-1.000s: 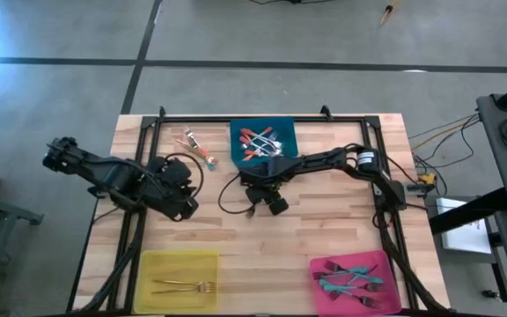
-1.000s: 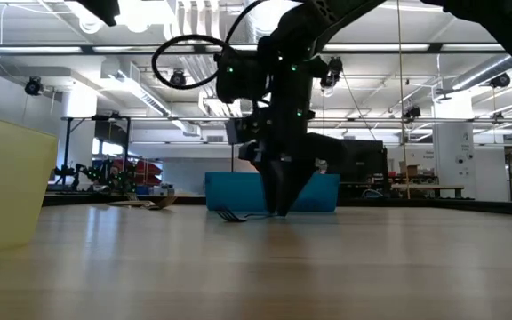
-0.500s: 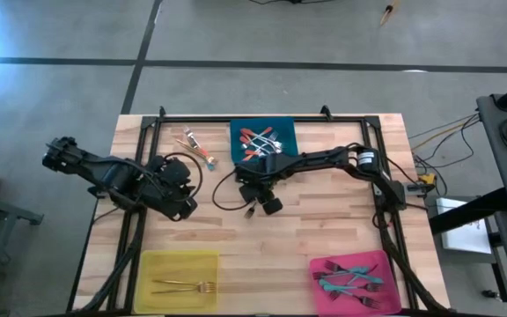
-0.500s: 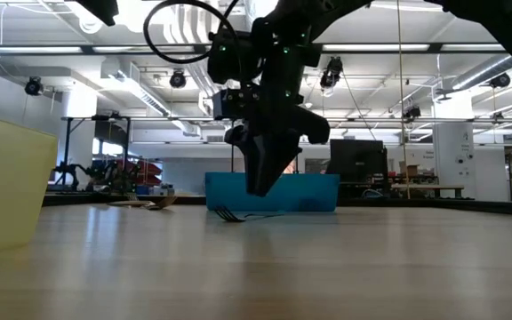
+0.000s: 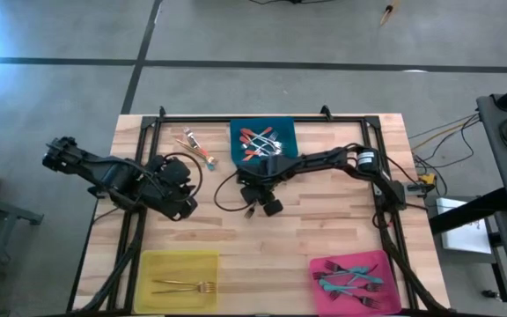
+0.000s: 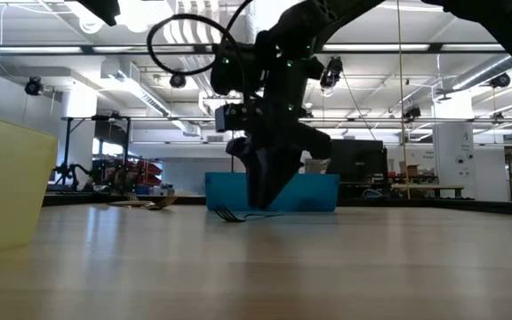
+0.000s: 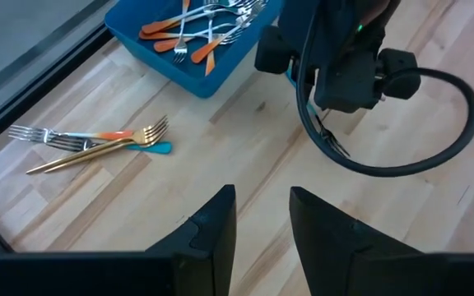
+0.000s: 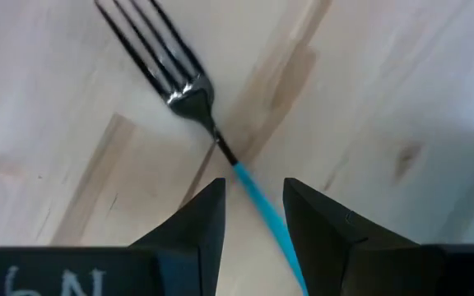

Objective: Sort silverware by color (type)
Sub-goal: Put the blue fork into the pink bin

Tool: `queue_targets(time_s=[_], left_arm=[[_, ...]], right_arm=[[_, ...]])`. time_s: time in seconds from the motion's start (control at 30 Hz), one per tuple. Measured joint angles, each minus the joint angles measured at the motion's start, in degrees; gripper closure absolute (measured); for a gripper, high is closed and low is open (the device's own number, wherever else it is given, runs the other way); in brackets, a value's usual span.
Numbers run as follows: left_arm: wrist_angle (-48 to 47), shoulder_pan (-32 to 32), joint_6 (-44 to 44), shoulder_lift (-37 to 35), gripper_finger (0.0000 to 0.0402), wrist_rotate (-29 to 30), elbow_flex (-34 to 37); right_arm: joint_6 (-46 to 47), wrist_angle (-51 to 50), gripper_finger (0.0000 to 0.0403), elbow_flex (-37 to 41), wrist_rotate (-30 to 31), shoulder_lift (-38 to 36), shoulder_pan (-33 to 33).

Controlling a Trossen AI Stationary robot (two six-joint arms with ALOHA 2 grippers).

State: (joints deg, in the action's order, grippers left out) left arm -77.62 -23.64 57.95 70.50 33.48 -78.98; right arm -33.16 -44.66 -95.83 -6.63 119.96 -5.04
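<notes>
Hovering gripper: the right gripper (image 5: 255,209) hangs low over the middle of the table (image 5: 324,229), just in front of the blue bin (image 5: 284,130), fingers pointing down.
Right gripper state: released; in the right wrist view its 2 dark fingers (image 8: 197,220) stand apart, with nothing clamped between them.
Fork under it: a teal-handled fork (image 8: 194,99) lies flat on the wood, its teal handle running into the gap between the fingers, its dark head and tines pointing away from them.
Same fork, low view: it lies on the table at the foot of the gripper (image 6: 262,197), the tines (image 6: 228,214) sticking out to one side; whether the fingertips touch it, I cannot tell.
Left gripper: the left gripper (image 5: 186,205) waits over the left part of the table, well apart from the fork; its fingers (image 7: 212,228) stand apart and empty.
Blue bin contents: several red-orange-handled forks (image 5: 258,141) in a loose heap.
Loose forks: a small cluster (image 7: 97,144) of gold, red-orange and teal pieces lies on the wood beside the blue bin.
Yellow bin: the yellow bin (image 5: 152,262) at the front left holds gold forks (image 5: 186,286).
Pink bin: the pink bin (image 5: 390,291) at the front right holds a pile of teal-handled forks (image 5: 346,277).
</notes>
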Motion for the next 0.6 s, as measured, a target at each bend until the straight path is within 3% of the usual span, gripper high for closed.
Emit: queue_targets(time_s=[0.23,0.33,0.43,0.6], left_arm=[[0.02,0.00,0.00,0.00,0.0302,0.12,0.00],[0.02,-0.02,0.00,0.09,0.0302,0.46,0.00],[0.02,-0.02,0.02,0.13,0.0302,0.56,0.00],[0.02,-0.02,0.07,0.13,0.0302,1.15,0.00]], right_arm=[[2.24,3.10,0.0294,3.89,0.04,-0.17,-0.09],[5.15,3.53,0.0321,4.13,-0.08,-0.17,-0.15],[8.80,4.15,0.0376,4.17,-0.24,-0.17,-0.20],[16.55,4.17,0.0392,4.18,0.00,-0.25,-0.22]])
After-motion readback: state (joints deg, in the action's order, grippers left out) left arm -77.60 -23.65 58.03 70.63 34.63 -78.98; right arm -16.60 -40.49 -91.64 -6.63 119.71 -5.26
